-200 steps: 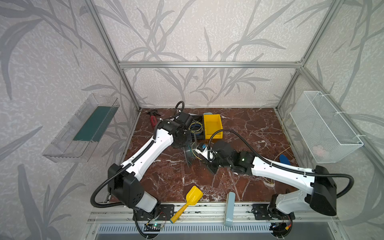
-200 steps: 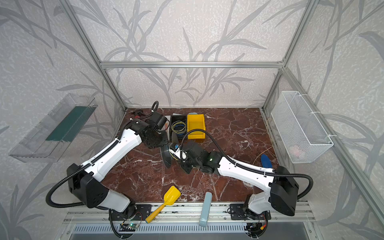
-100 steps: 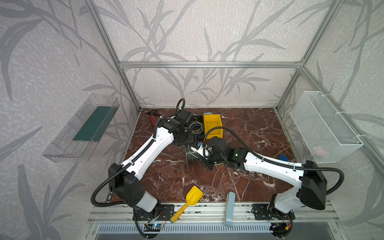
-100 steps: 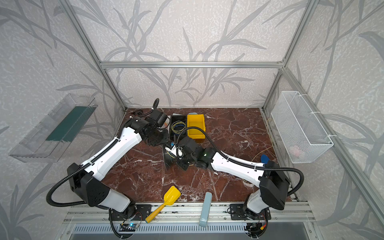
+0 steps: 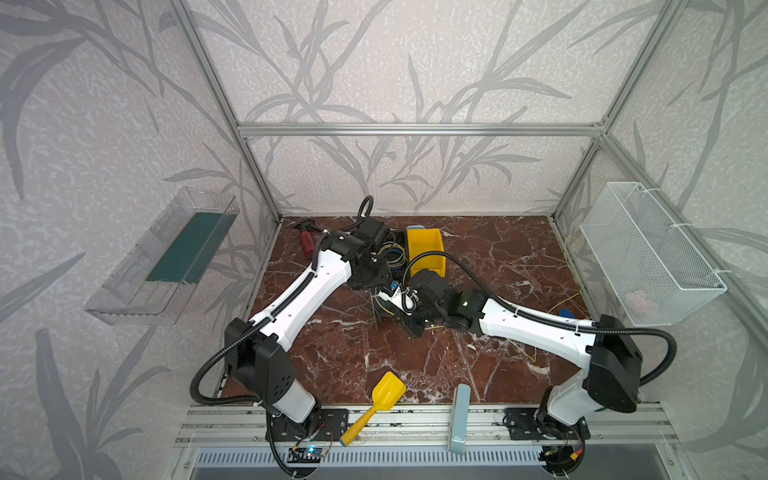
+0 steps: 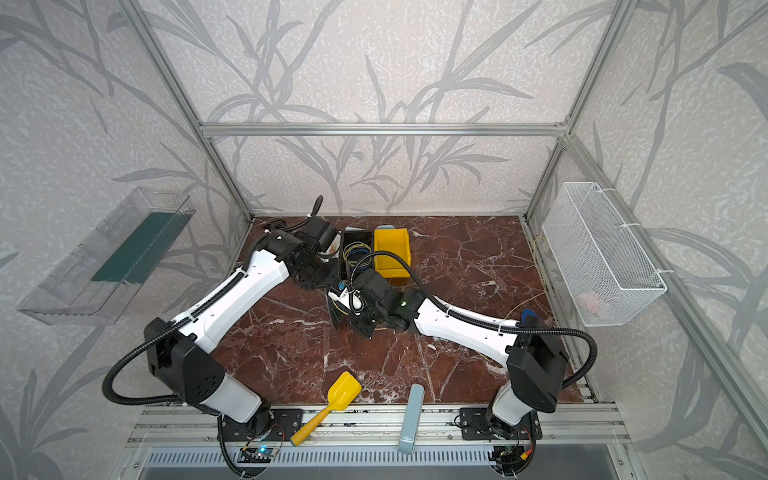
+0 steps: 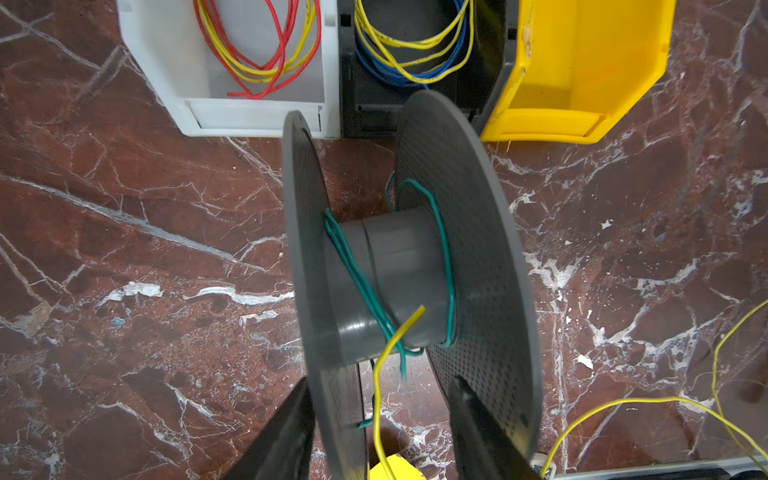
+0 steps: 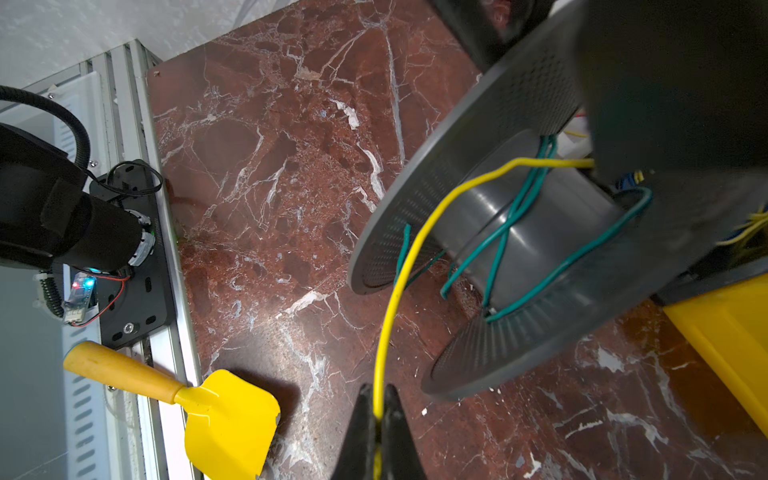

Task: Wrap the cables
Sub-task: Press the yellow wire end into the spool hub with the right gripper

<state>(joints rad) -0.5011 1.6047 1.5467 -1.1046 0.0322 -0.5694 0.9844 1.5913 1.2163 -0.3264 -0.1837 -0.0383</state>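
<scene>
A grey spool (image 7: pixel 395 266) stands on edge on the marble worktop (image 7: pixel 124 249), wearing only a few loose turns of green wire (image 7: pixel 357 274). The pale-yellow cable (image 8: pixel 415 232) just reaches across the spool's hub; the rest trails loose away from the spool. The right fingers (image 8: pixel 358 440) pinch that cable near the spool. The left fingers (image 7: pixel 286 436) stand spread beside its rims. Winding looks barely begun.

Three bins (image 7: pixel 257 124) at the frame's top, one spool (image 7: pixel 399 270), one yellow cable (image 8: pixel 388 316), one scoop (image 5: pixel 388 392), two arms (image 5: pixel 307 299), one basket (image 5: pixel 648 257), one tray (image 5: pixel 124 291).
</scene>
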